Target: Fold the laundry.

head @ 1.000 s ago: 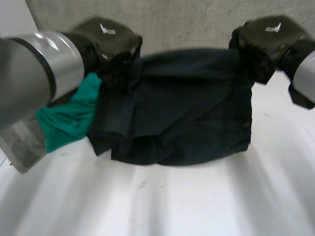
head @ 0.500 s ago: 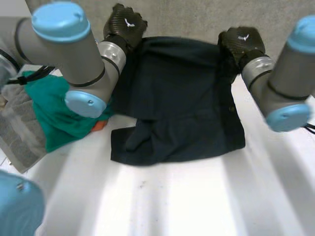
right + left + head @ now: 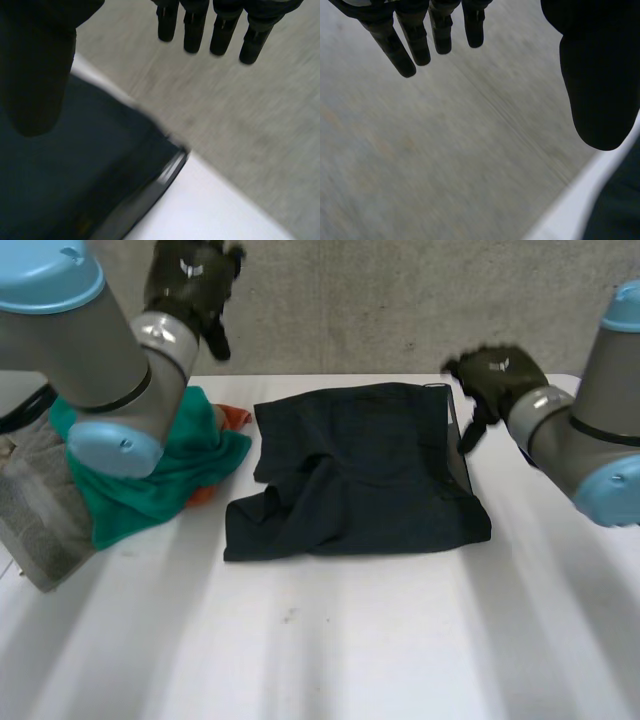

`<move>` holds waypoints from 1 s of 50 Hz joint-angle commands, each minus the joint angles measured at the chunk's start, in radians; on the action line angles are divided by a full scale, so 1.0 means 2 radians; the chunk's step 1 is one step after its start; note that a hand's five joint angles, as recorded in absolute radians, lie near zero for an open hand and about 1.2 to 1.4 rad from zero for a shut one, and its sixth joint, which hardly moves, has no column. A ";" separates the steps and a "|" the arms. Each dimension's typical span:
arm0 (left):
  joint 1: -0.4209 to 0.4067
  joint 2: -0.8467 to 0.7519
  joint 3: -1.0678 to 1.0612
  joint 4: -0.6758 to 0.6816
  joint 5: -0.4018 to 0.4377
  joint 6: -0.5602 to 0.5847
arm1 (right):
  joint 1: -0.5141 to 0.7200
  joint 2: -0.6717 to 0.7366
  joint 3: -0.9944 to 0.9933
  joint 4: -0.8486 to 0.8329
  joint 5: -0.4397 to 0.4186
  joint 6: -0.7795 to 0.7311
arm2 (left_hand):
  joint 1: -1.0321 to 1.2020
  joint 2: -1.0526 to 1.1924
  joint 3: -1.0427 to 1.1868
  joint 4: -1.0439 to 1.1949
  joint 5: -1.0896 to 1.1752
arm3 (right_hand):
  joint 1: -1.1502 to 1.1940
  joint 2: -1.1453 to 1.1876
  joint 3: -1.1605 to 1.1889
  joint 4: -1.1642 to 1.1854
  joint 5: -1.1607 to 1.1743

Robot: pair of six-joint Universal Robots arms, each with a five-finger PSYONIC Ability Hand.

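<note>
The white tabletop [image 3: 350,640] carries the dark garment [image 3: 365,475], lying rumpled at its middle. The right robot hand [image 3: 490,375] hovers just beside the garment's far right corner, fingers spread and empty. The left robot hand [image 3: 190,280] hangs raised, apart from its far left corner, fingers straight and likewise empty.

Probably lab; bare concrete wall [image 3: 400,300]; plain white table [image 3: 400,640]

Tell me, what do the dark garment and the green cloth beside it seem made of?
Dark garment: likely woven cloth, matte navy-black; it lies flat with crisp creases and a firm banded edge. Green cloth: probably a softer knit, matte teal; it slumps in loose rounded folds.
</note>
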State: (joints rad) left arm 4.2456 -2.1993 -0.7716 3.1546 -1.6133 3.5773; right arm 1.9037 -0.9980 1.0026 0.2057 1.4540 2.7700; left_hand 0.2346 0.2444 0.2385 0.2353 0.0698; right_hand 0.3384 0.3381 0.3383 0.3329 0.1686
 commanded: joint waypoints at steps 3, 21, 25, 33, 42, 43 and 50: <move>-0.016 0.090 -0.191 -0.121 0.035 0.000 | -0.036 -0.062 0.115 0.099 -0.046 -0.073 | 0.268 0.263 0.266 0.268 0.263 | 0.283 0.284 0.284 0.286 0.281; -0.035 -0.013 -0.252 -0.140 0.070 0.001 | -0.062 -0.007 0.249 -0.064 -0.146 -0.093 | 0.217 0.212 0.215 0.217 0.212 | 0.204 0.204 0.204 0.206 0.201; -0.038 -0.060 -0.200 -0.138 0.050 0.002 | -0.061 0.018 0.232 -0.107 -0.152 -0.092 | 0.189 0.184 0.187 0.189 0.184 | 0.076 0.076 0.076 0.078 0.073; -0.043 -0.120 -0.074 -0.155 -0.029 0.008 | -0.054 0.059 0.186 -0.147 -0.140 -0.082 | 0.047 0.042 0.045 0.046 0.042 | 0.034 0.034 0.034 0.037 0.032; -0.053 -0.182 0.016 -0.148 -0.047 0.080 | -0.041 0.099 0.138 -0.160 -0.113 -0.079 | 0.042 0.037 0.040 0.042 0.037 | 0.059 0.059 0.059 0.062 0.057; -0.053 -0.185 0.021 -0.145 -0.049 0.086 | -0.039 0.107 0.130 -0.166 -0.110 -0.078 | 0.044 0.039 0.042 0.043 0.039 | 0.078 0.078 0.078 0.081 0.076; -0.052 -0.216 0.048 -0.119 -0.059 0.127 | -0.032 0.134 0.108 -0.202 -0.093 -0.082 | 0.181 0.176 0.179 0.181 0.176 | 0.324 0.324 0.324 0.327 0.322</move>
State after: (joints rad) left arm 4.1392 -2.5882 -0.7112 2.8719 -1.7182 3.7663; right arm 1.8282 -0.7700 1.2511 -0.1422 1.2416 2.6101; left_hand 0.3492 0.3254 0.3280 0.3186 0.1421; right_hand 0.6085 0.5912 0.5945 0.5908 0.4201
